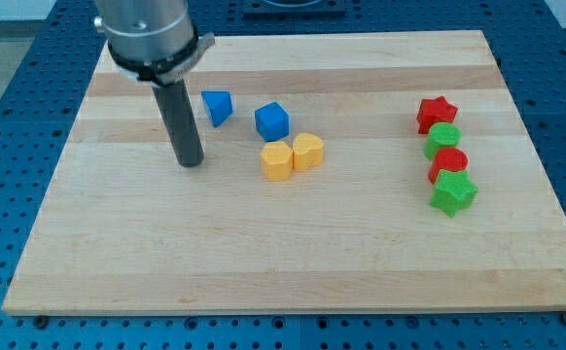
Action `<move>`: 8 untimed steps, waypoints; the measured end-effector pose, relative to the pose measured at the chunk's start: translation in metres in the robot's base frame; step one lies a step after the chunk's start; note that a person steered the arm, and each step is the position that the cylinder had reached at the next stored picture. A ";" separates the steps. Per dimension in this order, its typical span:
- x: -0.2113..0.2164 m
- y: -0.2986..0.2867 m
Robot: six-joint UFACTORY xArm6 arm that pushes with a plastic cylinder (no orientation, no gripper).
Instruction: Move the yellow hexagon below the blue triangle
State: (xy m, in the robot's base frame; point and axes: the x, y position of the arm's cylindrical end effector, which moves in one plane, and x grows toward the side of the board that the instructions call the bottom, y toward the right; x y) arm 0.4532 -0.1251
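Note:
The yellow hexagon (277,160) lies near the middle of the wooden board, touching a yellow heart-like block (308,152) on its right. The blue triangle (217,107) lies up and to the left of the hexagon. A blue cube (272,121) sits between them, just above the yellow blocks. My tip (191,161) rests on the board below and to the left of the blue triangle, well left of the yellow hexagon and level with it. It touches no block.
At the view's right a column of blocks stands close together: a red star (436,113), a green round block (443,139), a red block (448,162) and a green star (452,192). The wooden board (264,253) lies on a blue perforated table.

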 end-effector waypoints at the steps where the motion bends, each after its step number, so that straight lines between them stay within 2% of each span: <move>1: 0.030 0.037; 2: 0.042 0.089; 4: 0.039 0.189; 5: 0.019 0.207; 6: 0.000 0.197; 8: 0.000 0.106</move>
State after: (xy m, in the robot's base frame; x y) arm 0.4534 -0.0192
